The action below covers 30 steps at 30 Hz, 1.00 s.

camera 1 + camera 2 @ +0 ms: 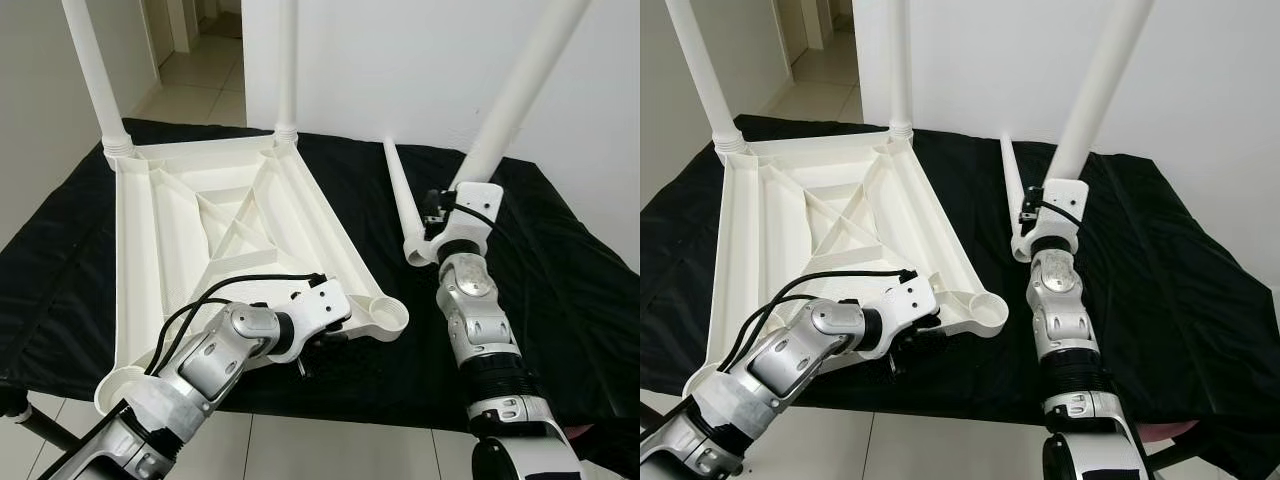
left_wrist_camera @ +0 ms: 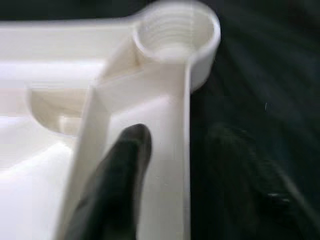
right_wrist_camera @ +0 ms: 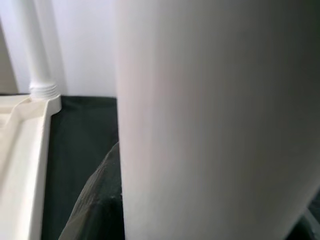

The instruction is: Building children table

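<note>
A black cloth point(image 1: 560, 270) covers the desk from edge to edge, wrinkled and hanging a little over the near edge. Behind the far edge rises a plain white wall point(image 1: 400, 60). Beyond the far left corner, a doorway opens onto a pale tiled floor point(image 1: 195, 85); more tiles point(image 1: 330, 450) show below the near edge.

A black cloth point(image 1: 560, 270) covers the supporting surface. On it lies an upside-down white tabletop point(image 1: 215, 235), ribs facing up, and beside it, to the right, a loose white leg point(image 1: 400, 200) lies flat.
</note>
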Tool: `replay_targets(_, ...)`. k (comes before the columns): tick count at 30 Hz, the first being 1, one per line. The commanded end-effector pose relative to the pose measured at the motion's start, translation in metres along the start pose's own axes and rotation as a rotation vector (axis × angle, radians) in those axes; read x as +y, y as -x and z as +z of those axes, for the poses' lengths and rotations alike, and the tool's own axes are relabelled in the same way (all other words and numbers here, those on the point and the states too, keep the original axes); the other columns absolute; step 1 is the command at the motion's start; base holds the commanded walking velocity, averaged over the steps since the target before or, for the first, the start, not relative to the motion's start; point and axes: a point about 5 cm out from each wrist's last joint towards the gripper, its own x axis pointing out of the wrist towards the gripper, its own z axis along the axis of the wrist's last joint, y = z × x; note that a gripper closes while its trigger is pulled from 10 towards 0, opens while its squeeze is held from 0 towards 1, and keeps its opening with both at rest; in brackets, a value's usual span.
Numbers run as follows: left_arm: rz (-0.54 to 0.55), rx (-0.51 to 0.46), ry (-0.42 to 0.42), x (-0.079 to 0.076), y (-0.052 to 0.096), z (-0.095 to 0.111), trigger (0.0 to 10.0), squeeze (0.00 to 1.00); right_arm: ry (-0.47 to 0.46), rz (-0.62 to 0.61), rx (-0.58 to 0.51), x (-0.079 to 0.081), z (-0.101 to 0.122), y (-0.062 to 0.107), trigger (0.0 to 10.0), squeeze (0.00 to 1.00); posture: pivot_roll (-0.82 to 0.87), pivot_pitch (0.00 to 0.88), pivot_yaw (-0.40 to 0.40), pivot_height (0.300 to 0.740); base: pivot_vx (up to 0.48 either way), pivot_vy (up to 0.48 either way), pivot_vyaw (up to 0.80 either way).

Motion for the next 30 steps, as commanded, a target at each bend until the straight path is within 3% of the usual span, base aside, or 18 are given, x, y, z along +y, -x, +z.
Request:
replay_targets(1,0.062,-0.04,0.026,0.003,0.002,0.009,10.0,1.0,-0.002,0.032,0.005,0.005,0.002,0.0,10.0,0.0,0.03,0.0,-0.097,0.74,0.0,0.0,0.0)
replay_targets(2,0.062,-0.04,0.026,0.003,0.002,0.009,10.0,1.0,-0.002,0.032,0.005,0.005,0.002,0.0,10.0,0.0,0.03,0.0,-0.097,0.74,0.0,0.0,0.0)
replay_targets(3,0.072,-0.081,0.041,0.003,0.003,0.015,10.0,0.0,0.003,0.051,0.013,0.007,0.0,0.001,10.0,0.0,0.04,0.0,-0.099,0.74,0.0,0.0,0.0)
replay_targets(6,0.132,-0.192,0.153,0.009,0.006,0.029,10.0,0.0,0.001,0.108,0.021,0.012,-0.002,0.005,10.0,0.0,0.04,0.0,-0.105,0.74,0.0,0.0,0.0)
replay_targets(10,0.221,-0.251,0.185,0.019,0.011,0.035,10.0,0.0,-0.007,0.165,0.027,0.019,-0.004,0.009,10.0,0.0,0.04,0.0,-0.111,0.74,0.0,0.0,0.0)
replay_targets(21,0.316,-0.332,0.164,0.021,0.019,0.039,10.0,0.0,0.019,0.262,0.023,0.03,-0.006,0.019,10.0,0.0,0.05,0.0,-0.122,0.74,0.0,0.0,0.0)
replay_targets(27,0.325,-0.373,0.123,0.014,0.024,0.037,10.0,0.0,0.026,0.306,0.016,0.032,-0.009,0.031,10.0,0.0,0.04,0.0,-0.125,0.74,0.0,0.0,0.0)
replay_targets(30,0.339,-0.36,0.061,0.009,0.026,0.032,10.0,0.0,0.022,0.323,0.021,0.031,-0.012,0.041,10.0,0.0,0.04,0.0,-0.13,0.74,0.0,0.0,0.0)
